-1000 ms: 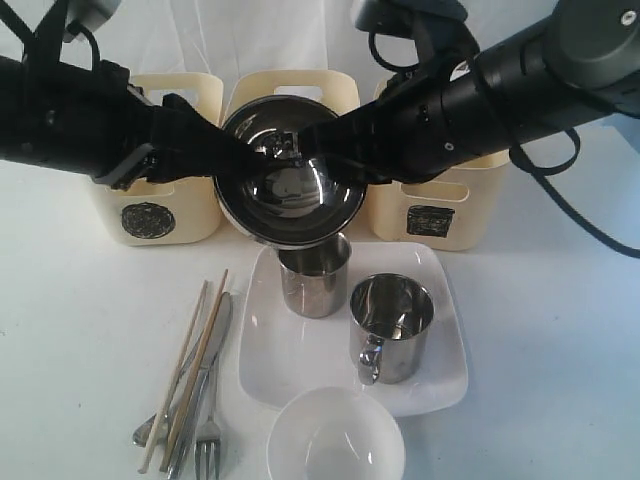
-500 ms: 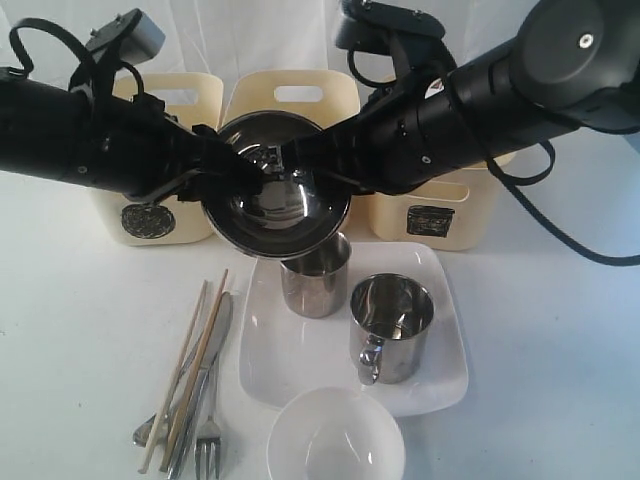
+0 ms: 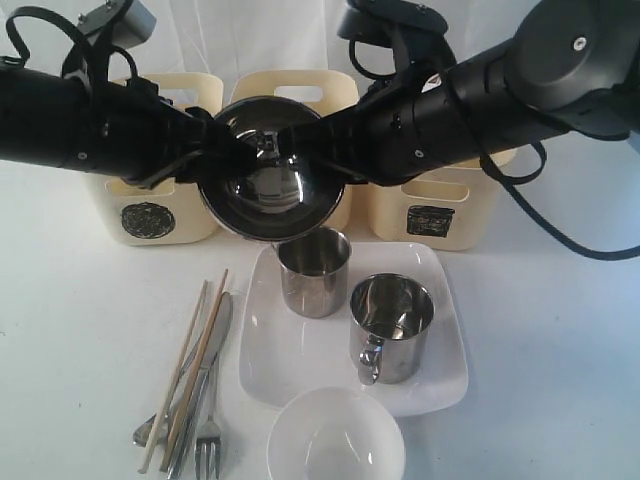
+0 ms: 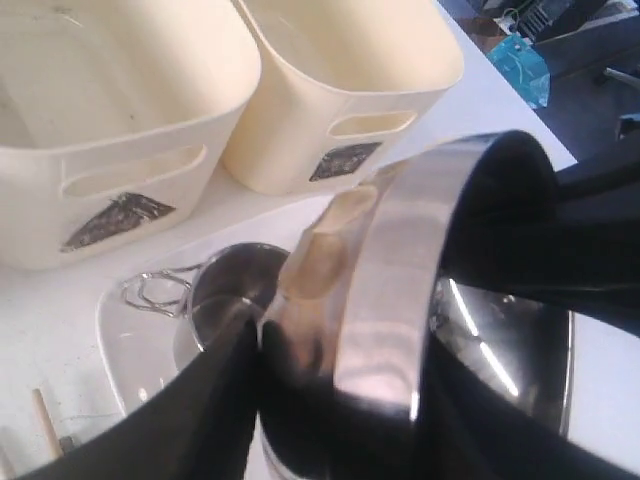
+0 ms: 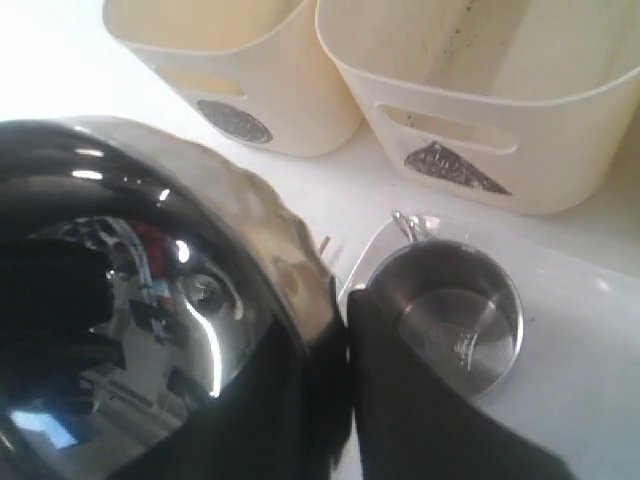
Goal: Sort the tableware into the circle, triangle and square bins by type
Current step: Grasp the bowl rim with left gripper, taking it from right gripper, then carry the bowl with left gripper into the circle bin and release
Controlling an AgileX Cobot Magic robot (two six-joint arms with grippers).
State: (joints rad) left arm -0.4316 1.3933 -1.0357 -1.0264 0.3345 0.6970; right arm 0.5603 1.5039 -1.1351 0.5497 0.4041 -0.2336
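Steel bowl (image 3: 270,190) hangs tilted before the middle bin (image 3: 250,88), rim clamped by both arms' jaws.

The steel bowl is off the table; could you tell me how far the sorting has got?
Done: nothing shows in the bins. In hand: left gripper and right gripper hold the steel bowl near the triangle bin. Left: two mugs on the square plate, the white bowl, chopsticks, knife, fork and spoon.

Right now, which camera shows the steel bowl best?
The exterior view. It shows nearly the whole steel bowl, tilted with its inside facing the camera, held up before the middle bin. The left wrist view shows its rim and part of its wall; the right wrist view shows a large but cropped part of its inside and rim.
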